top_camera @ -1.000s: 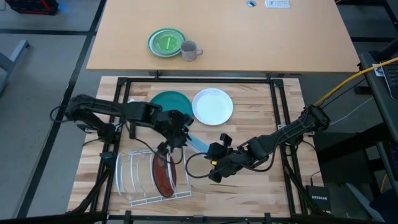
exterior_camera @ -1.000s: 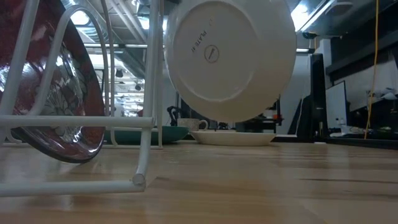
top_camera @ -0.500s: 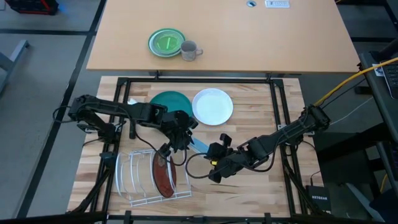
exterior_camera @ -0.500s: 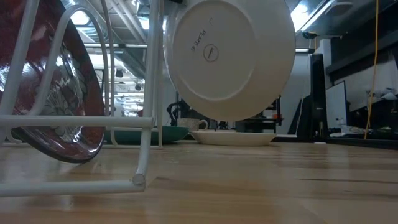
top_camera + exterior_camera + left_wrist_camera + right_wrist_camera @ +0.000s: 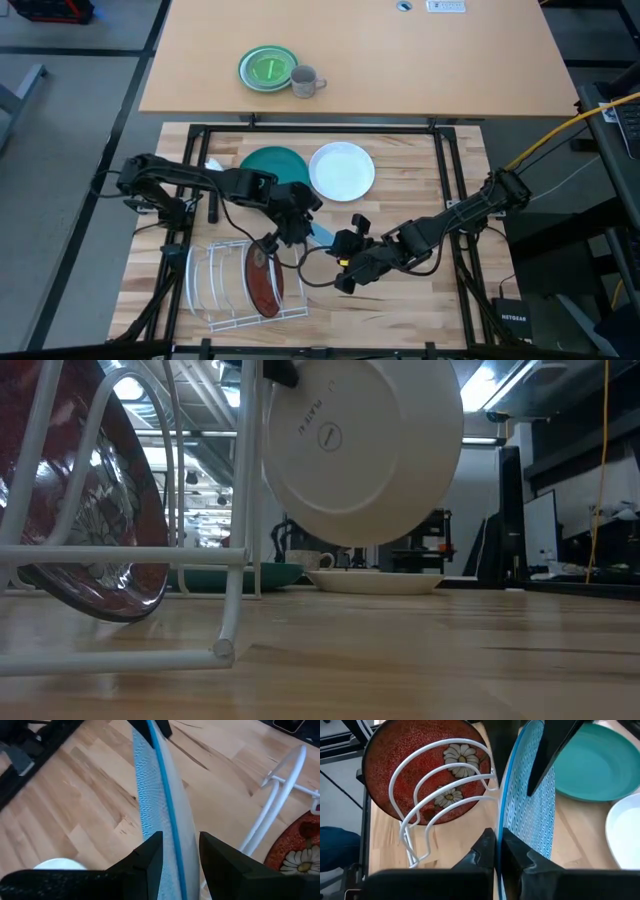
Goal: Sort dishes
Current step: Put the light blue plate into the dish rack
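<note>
Over the middle of the wooden table [image 5: 420, 290], the light blue speckled plate [image 5: 530, 815] is up on edge in the air, and only the right arm has it: the left gripper [image 5: 177, 852] has its fingers still part open around the rim from one side, and the right gripper [image 5: 498, 851] pinches the rim from the other. It hangs just beside the white wire rack [image 5: 225, 285], not in a slot. The dark red plate [image 5: 427, 775] with the daisy marks already stands in the rack. The dark teal plate [image 5: 272, 165] and the white plate [image 5: 342, 171] lie flat next to each other at the far end of the table.
</note>
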Robot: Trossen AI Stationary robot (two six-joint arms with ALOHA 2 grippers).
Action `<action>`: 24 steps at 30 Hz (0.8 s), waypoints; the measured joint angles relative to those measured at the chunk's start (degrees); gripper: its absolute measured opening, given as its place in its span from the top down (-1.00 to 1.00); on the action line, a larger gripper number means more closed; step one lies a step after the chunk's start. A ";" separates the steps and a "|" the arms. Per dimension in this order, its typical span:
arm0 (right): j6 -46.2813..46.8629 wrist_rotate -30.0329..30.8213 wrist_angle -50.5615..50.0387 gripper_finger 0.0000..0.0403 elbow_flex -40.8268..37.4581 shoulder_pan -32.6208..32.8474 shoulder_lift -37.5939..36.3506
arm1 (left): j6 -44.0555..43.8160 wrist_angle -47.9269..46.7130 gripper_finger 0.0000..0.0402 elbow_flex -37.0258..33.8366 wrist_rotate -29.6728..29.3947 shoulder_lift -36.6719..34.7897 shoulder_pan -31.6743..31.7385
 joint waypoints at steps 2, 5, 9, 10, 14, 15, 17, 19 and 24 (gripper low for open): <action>-0.11 0.37 0.02 0.94 0.00 0.00 -0.02 | 0.37 -0.05 0.41 0.00 0.14 0.73 0.00; -0.22 0.21 0.05 0.94 -0.02 0.00 -0.02 | 0.42 0.25 0.41 0.00 0.20 1.84 0.00; -0.22 0.10 0.06 0.94 0.00 0.00 -0.02 | 1.93 0.36 0.46 0.00 0.25 2.42 0.00; -0.22 0.12 0.21 0.94 0.00 0.00 -0.02 | 2.65 0.40 0.50 0.00 0.26 2.42 0.00; 0.45 0.22 0.27 0.94 0.00 0.02 -0.03 | 2.68 1.10 0.75 0.00 -0.27 2.10 0.03; 0.85 0.28 0.30 0.94 0.00 0.02 -0.04 | 2.29 1.27 0.82 0.00 -0.33 2.05 0.16; 0.98 0.51 0.13 0.88 -0.01 0.02 -0.05 | 2.30 1.51 0.88 0.00 -0.69 1.96 0.28; 1.01 -1.06 0.33 0.80 0.00 -0.02 -0.05 | 2.54 1.35 0.88 0.00 -0.99 1.96 0.23; 1.37 -2.44 1.06 0.64 0.15 0.00 -0.26 | 3.59 0.30 0.88 -0.11 -1.70 1.90 0.11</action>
